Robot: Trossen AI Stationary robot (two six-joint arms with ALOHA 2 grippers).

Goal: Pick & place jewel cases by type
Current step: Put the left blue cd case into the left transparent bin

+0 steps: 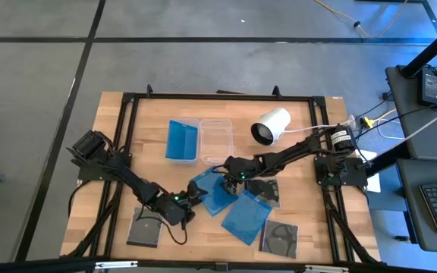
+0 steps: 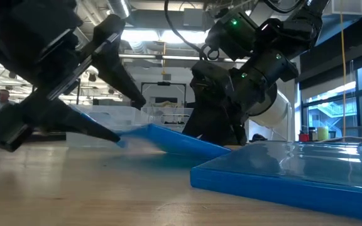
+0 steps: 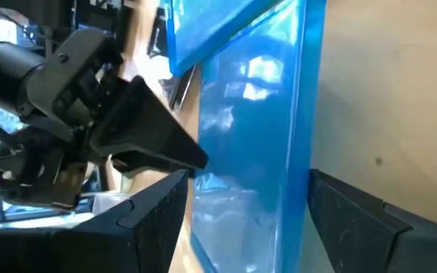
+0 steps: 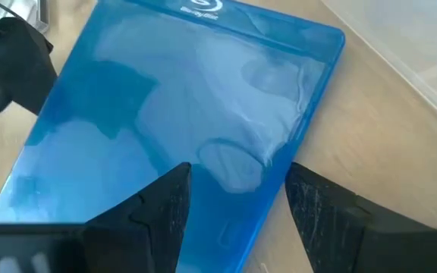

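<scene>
A translucent blue jewel case [image 1: 212, 191] lies mid-table with both grippers at it. In the low view this case [image 2: 181, 143] is tilted, and its raised end meets the lower fingertip of my left gripper [image 2: 131, 121]. That gripper [image 1: 190, 199] is open, and in its wrist view the case [image 3: 256, 114] fills the gap between the fingers. My right gripper [image 1: 224, 173] is open too. It [image 4: 237, 168] points down at the case [image 4: 165, 98], one finger over the face and the other past the edge. A second blue case [image 1: 245, 216] lies nearer the front. A third blue case [image 1: 180, 140] sits in a tub.
Dark jewel cases [image 1: 264, 189] lie at front left [image 1: 144, 227], front right [image 1: 279, 237] and under the right arm. A clear tub [image 1: 216, 140] stands beside the one with the blue case. A white cylinder [image 1: 271, 125] lies at the back right.
</scene>
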